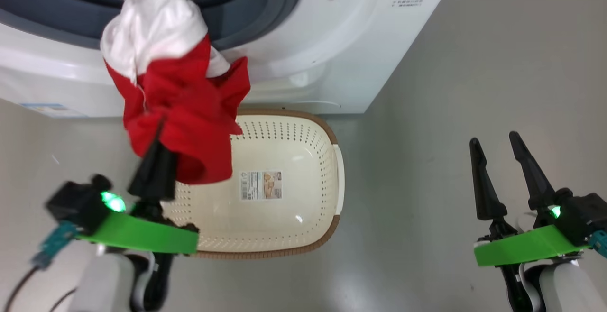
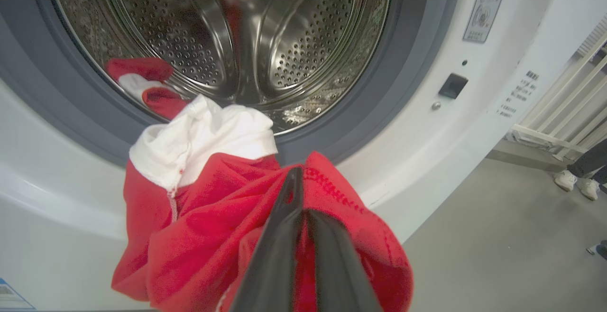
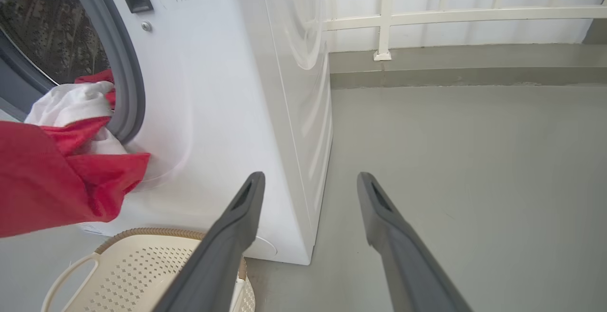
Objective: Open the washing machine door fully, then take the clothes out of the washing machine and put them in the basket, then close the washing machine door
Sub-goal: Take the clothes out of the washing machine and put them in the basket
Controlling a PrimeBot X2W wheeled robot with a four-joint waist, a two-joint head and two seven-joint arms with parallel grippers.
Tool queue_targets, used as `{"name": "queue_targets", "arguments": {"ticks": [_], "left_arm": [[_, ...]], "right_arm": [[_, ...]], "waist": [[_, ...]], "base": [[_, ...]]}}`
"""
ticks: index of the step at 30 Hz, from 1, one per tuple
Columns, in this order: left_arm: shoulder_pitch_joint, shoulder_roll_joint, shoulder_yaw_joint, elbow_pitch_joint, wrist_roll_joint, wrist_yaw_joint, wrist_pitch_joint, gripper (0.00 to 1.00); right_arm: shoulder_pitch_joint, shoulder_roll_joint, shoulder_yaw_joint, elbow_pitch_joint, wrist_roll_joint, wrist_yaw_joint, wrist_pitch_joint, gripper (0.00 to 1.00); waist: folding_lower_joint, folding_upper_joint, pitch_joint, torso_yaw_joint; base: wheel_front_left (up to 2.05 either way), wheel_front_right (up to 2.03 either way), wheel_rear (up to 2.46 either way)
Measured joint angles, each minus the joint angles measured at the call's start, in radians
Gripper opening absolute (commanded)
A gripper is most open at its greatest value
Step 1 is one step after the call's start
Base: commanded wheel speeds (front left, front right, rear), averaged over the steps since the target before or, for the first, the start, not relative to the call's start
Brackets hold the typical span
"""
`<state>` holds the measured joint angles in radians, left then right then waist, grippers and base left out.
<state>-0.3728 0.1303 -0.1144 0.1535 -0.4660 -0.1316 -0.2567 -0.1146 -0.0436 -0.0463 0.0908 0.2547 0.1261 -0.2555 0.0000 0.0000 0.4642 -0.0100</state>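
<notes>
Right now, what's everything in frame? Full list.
washing machine: 1, white, grey gasket, steel drum, behind the basket
clothes: 1, red and white, one end in the drum, rest hanging out in front
basket: 1, cream with brown rim, on the floor before the washer, label sticker inside
railing: 1, white, beyond the washer's side
person's shoes: 2, white, on the grey floor
left hand: 1, dark fingers, shut on the clothes
right hand: 1, dark fingers, open, holding nothing

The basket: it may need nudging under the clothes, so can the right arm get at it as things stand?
Probably yes: the right arm's fingers stand open and empty, and only bare floor lies between them and the basket's right rim.
</notes>
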Motion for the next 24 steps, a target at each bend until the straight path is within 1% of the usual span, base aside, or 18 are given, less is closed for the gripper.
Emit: {"name": "queue_targets", "arguments": {"ticks": [4, 5, 6, 18, 24], "left_arm": [[-0.008, 0.003, -0.052, 0.121, -0.002, 0.0, 0.0, 0.0], [-0.027, 0.006, -0.075, 0.18, -0.002, 0.0, 0.0, 0.0], [-0.04, 0.007, -0.087, 0.209, -0.004, 0.0, 0.0, 0.0], [-0.192, 0.026, -0.209, 0.487, -0.04, 0.0, 0.0, 0.0], [-0.263, 0.04, -0.27, 0.595, -0.066, 0.0, 0.0, 0.0]], "right_arm": [[-0.021, 0.0, 0.006, -0.008, 0.002, 0.0, 0.0, 1.0], [-0.03, 0.0, 0.007, -0.01, 0.003, 0.0, 0.0, 1.0], [-0.035, 0.0, 0.008, -0.011, 0.005, 0.0, 0.0, 1.0], [-0.084, 0.0, 0.024, -0.026, 0.035, 0.0, 0.0, 1.0], [-0.099, -0.001, 0.035, -0.037, 0.036, 0.0, 0.0, 1.0]], "waist": [[0.0, 0.0, 0.031, -0.005], [0.0, 0.0, 0.049, -0.008], [0.0, 0.0, 0.058, -0.01], [0.0, 0.0, 0.168, -0.034], [0.0, 0.0, 0.223, -0.049]], "base": [[0.0, 0.0, 0.0], [0.0, 0.0, 0.0], [0.0, 0.0, 0.0], [0.0, 0.0, 0.0], [0.0, 0.0, 0.0]]}}
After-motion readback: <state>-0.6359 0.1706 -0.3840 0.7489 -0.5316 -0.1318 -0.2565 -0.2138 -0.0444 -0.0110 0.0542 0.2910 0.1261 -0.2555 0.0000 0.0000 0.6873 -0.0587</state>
